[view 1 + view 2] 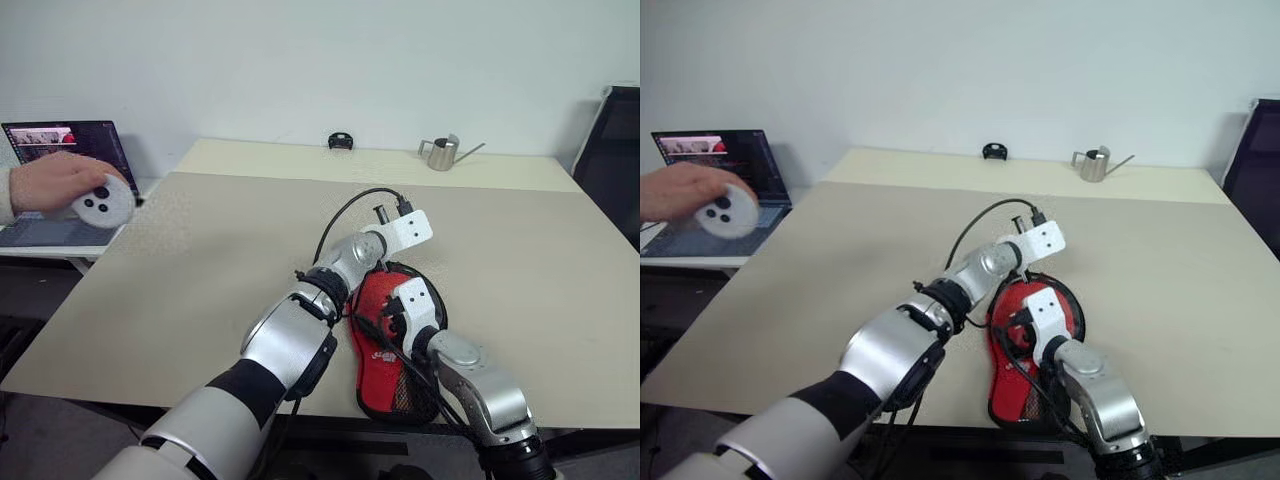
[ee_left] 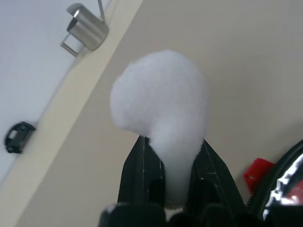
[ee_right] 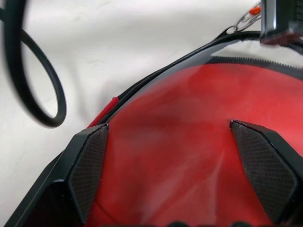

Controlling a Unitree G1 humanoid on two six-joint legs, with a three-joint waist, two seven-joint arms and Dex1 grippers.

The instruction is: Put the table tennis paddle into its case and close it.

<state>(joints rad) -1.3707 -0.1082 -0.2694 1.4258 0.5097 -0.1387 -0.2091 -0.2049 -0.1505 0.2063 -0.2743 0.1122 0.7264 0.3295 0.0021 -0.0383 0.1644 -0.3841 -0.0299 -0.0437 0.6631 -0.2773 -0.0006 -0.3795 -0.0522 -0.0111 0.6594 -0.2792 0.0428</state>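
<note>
The case (image 1: 392, 352) lies red side up at the lower middle of the head view, near the table's (image 1: 200, 260) front edge; the paddle seems to be inside, though I cannot be sure. The left gripper (image 2: 173, 165) is pinched together near the zip, holding something white and fluffy. The right gripper (image 3: 182, 161), jaws wide apart, hovers over the red face, so the zip looks partly unclosed.

The red-and-black case (image 1: 385, 350) is seen lying flat near the worktop's (image 1: 200, 260) front edge, mesh pocket up.
</note>
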